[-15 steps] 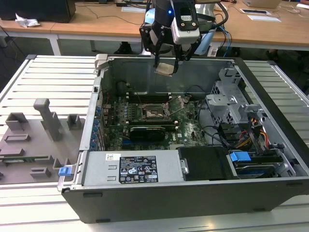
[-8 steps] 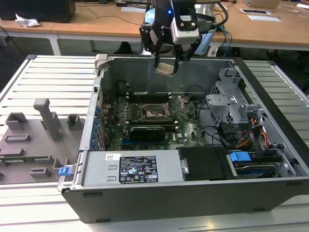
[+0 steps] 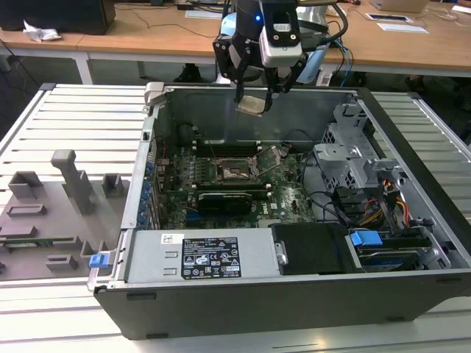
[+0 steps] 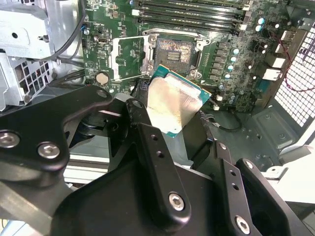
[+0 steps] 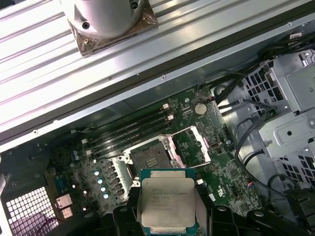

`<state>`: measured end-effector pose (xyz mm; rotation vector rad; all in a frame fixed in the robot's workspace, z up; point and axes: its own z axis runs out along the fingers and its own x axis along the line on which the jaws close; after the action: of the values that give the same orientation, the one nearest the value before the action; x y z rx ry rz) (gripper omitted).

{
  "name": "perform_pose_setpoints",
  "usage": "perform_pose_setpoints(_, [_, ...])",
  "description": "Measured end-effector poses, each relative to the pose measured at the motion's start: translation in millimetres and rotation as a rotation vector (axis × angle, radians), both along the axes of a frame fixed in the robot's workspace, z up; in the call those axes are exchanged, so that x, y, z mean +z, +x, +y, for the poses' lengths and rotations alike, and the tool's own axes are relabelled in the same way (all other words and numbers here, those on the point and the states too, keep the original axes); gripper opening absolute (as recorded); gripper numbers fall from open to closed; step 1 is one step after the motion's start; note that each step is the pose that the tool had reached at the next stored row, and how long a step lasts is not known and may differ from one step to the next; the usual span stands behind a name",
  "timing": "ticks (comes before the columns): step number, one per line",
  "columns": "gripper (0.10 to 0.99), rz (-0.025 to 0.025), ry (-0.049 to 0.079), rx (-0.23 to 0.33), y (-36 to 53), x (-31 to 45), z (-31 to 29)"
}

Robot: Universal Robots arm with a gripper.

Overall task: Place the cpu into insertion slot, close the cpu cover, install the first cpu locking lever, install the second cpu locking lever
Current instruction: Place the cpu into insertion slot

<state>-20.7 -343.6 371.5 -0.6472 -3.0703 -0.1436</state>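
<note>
Gripper (image 3: 256, 94) clamped shut on cpu (image 3: 251, 104), held level above open computer case (image 3: 221, 290). Insertion slot (image 5: 150, 158) well below gripper, empty. Cpu cover (image 5: 191, 146) swung open beside slot. Cpu not yet seated; none of four steps done.

I take this for a robotics lab set up in an office room. I work over a slotted aluminium tabletop (image 3: 73, 110). Grey holding fixtures (image 3: 70, 184) are laid out on it beside an opened computer case (image 3: 294, 301), whose green motherboard (image 3: 291, 200) lies bare. My pincer (image 3: 257, 94) hangs above that case, clamped on the cpu (image 3: 250, 105). Behind stand long wooden desks (image 3: 147, 33) with papers (image 3: 401, 27) on them.
</note>
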Motion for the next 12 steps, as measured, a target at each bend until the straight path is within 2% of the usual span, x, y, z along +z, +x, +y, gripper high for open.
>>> perform_pose_setpoints(12, [0.525,0.0,0.0,-0.027,0.0,0.0,0.0])
